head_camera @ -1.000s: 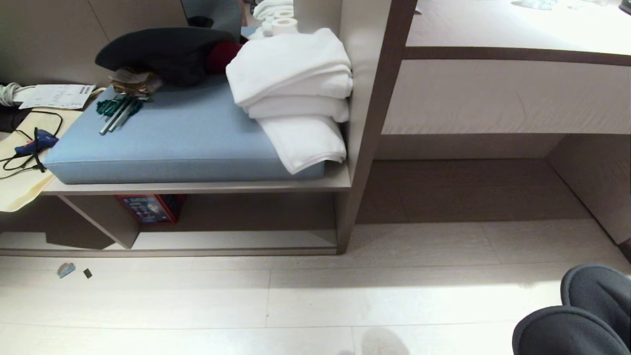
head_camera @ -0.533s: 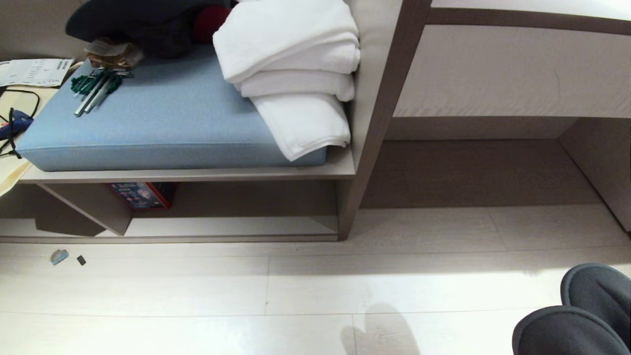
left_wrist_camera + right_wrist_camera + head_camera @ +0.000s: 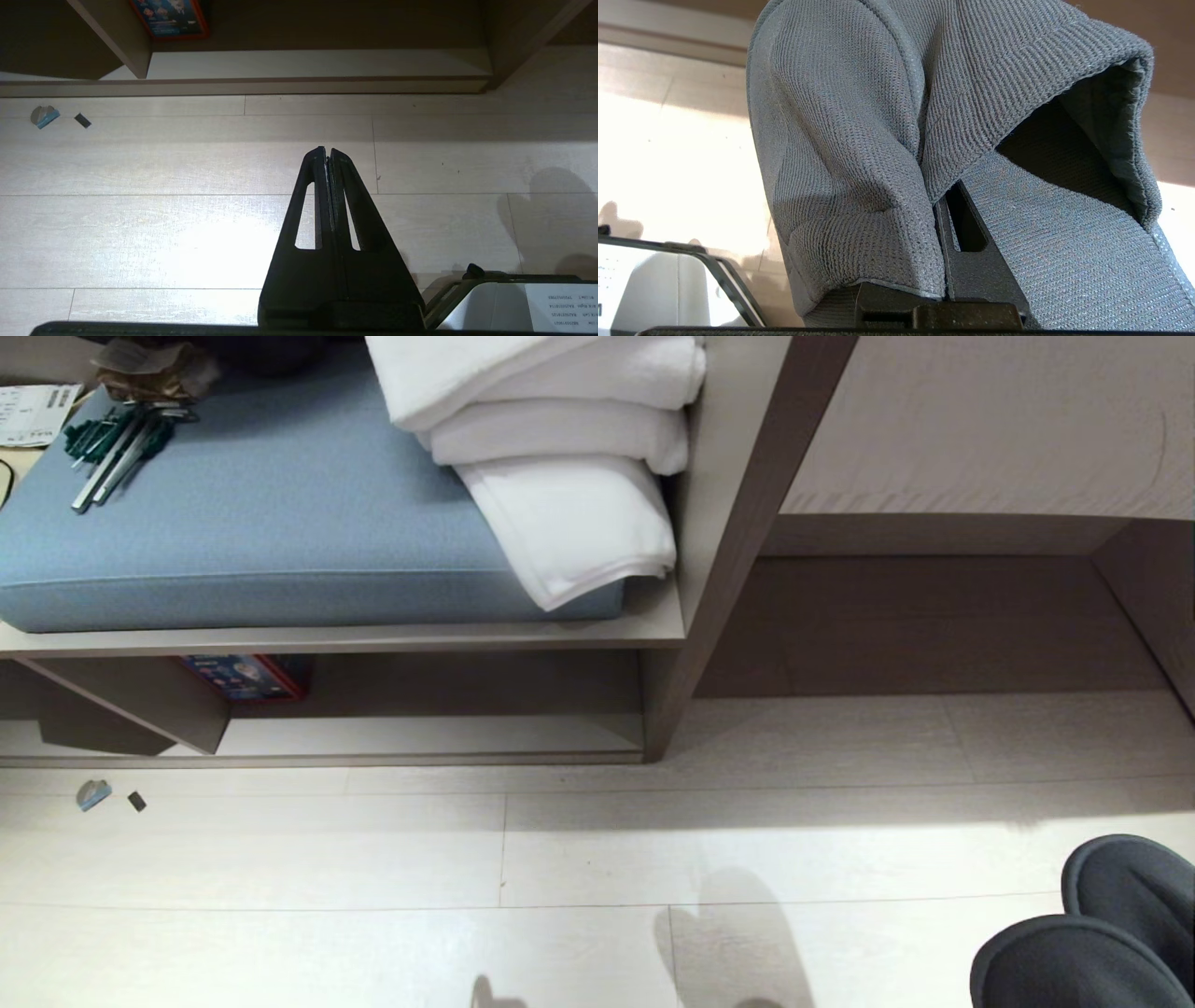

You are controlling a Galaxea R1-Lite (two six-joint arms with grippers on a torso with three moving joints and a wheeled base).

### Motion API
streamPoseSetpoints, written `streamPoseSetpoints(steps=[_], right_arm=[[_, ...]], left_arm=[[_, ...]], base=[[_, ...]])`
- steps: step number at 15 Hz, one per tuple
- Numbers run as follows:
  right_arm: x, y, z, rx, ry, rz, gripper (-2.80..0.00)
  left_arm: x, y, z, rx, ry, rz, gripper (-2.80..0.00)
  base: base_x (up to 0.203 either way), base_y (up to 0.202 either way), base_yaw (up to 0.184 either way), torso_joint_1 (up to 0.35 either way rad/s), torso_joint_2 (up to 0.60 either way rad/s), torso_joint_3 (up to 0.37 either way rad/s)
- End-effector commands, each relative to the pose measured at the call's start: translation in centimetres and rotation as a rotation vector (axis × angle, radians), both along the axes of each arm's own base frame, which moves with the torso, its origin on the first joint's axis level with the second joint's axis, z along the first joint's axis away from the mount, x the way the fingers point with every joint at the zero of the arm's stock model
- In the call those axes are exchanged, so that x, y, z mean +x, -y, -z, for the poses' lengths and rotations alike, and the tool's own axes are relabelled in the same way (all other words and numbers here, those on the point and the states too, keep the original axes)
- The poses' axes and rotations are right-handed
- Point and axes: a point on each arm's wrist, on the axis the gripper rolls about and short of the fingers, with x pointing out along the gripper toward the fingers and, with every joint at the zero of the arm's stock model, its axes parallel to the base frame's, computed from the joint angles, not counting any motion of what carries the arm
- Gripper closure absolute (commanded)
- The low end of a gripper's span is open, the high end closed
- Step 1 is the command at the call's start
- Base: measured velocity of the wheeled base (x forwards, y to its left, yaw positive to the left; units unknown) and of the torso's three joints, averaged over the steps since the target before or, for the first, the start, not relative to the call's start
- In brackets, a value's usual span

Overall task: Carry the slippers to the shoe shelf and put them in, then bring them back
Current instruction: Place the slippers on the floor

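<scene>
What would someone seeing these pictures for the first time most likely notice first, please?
Probably the slippers, a dark grey pair at the lower right of the head view, pinched in the right end effector, whose fingers are shut on the fabric. Next, the stack of white towels on the blue cushion, above the shoe shelf. The left end effector hangs shut and empty above the pale floor.
</scene>
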Motion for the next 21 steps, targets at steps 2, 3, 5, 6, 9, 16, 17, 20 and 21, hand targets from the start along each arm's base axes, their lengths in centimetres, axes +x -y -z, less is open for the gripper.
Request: streamPoseSetpoints(steps=[2,3,5,6,9,16,17,20,21], right_arm=[[0.01,0.00,-0.01,0.000,-0.001,0.001,0.00],[0.01,0.00,-0.01,0.000,-0.001,0.000,0.00],[0.01,0.00,0.00,0.013,-0.002,0.001,0.00],[0.01,0.00,0.01,0.032,-0.003,0.001,0.00],[0.01,0.01,0.03,0.043,-0.005,0.003,0.00],[0.01,0.01,0.03,0.062,-0.005,0.004,0.00],[0.01,0.01,0.03,0.061,-0.005,0.004,0.00],[0.01,0.01,0.03,0.055,-0.005,0.004,0.00],[0.01,0.01,0.03,0.049,-0.005,0.003,0.00]], left_arm=[[0.07,0.00,0.21,0.000,-0.009,-0.002,0.00],[0.07,0.00,0.21,0.000,-0.009,-0.001,0.00],[0.07,0.00,0.21,-0.001,-0.009,-0.002,0.00],[0.07,0.00,0.21,-0.002,-0.009,0.000,0.00],[0.07,0.00,0.21,-0.002,-0.009,-0.002,0.00],[0.07,0.00,0.21,0.000,-0.009,0.000,0.00],[0.07,0.00,0.21,-0.002,-0.009,-0.002,0.00],[0.07,0.00,0.21,-0.002,-0.009,0.000,0.00],[0.07,0.00,0.21,-0.002,-0.009,0.000,0.00]], base=[[0.000,0.000,0.000,0.006,0.00,-0.198],[0.000,0.000,0.000,0.006,0.00,-0.204],[0.000,0.000,0.000,0.000,0.00,-0.195],[0.000,0.000,0.000,0.002,0.00,-0.191],[0.000,0.000,0.000,0.003,0.00,-0.194],[0.000,0.000,0.000,0.004,0.00,-0.194],[0.000,0.000,0.000,0.002,0.00,-0.208],[0.000,0.000,0.000,0.001,0.00,-0.194],[0.000,0.000,0.000,-0.005,0.00,-0.192]])
